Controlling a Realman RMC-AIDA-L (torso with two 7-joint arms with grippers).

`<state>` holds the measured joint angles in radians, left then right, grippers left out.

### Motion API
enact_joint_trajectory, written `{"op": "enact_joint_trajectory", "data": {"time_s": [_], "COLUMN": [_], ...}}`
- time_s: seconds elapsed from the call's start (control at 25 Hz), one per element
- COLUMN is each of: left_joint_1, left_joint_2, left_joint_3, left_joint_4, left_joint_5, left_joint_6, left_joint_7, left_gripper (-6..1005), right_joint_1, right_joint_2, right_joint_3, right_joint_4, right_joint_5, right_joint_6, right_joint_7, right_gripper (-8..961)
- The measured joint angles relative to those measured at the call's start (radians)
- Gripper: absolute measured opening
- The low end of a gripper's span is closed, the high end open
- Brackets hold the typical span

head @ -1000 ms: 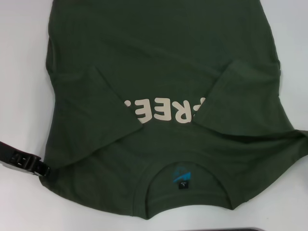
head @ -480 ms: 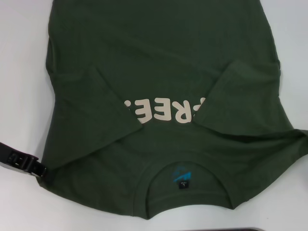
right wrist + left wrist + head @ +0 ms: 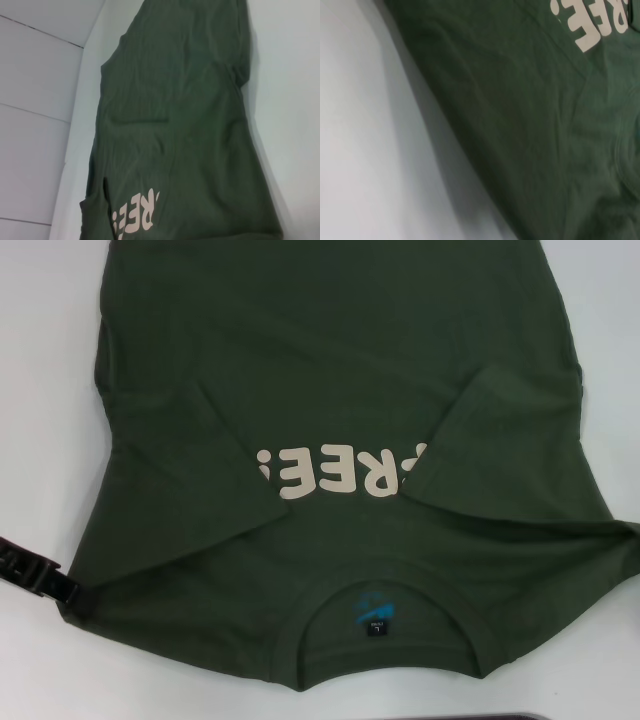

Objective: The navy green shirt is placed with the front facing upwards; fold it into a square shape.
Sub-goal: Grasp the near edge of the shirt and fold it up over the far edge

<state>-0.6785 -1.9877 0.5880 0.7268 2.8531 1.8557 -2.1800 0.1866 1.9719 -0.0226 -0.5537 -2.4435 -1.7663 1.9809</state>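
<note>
The navy green shirt (image 3: 340, 440) lies flat on the white table (image 3: 50, 360), spread across most of the head view, with its round collar (image 3: 385, 625) at the edge nearest the robot and the hem end running out of sight at the far side. Both short sleeves are already turned inward: the left sleeve (image 3: 200, 465) and the right sleeve (image 3: 510, 440) lie over the chest and cover the outer ends of the cream block letters (image 3: 335, 472), so only the middle letters show. The side edges of the body look roughly straight and parallel, with soft wrinkles near the right shoulder.

The left gripper (image 3: 62, 588) sits low at the shirt's left shoulder corner, touching the fabric edge; it is pinching the cloth. The right gripper does not appear in any view.

Judged from this layout, the sleeve folds are done. What seems left is bringing collar end and hem end together lengthwise, so the long rectangle becomes a square.
</note>
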Motion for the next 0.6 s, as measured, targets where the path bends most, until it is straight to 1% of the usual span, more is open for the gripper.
{"op": "enact_joint_trajectory", "data": {"time_s": [0.28, 0.6], "left_joint_1": [-0.004, -0.004], "left_joint_2": [0.002, 0.004], "left_joint_3": [0.026, 0.032], "left_joint_4": [0.004, 0.016], "left_joint_5": [0.002, 0.002], "left_joint_6": [0.015, 0.02], "left_joint_7": [0.004, 0.006], "left_gripper": [35, 34], "right_joint_1": [-0.004, -0.035], "right_joint_2": [0.007, 0.008], "right_joint_3": [0.001, 0.001], "right_joint_4": [0.0, 0.0], "right_joint_5": [-0.001, -0.001], "right_joint_6": [0.006, 0.027], "right_joint_7": [-0.007, -0.013], "right_gripper": [75, 75]}}
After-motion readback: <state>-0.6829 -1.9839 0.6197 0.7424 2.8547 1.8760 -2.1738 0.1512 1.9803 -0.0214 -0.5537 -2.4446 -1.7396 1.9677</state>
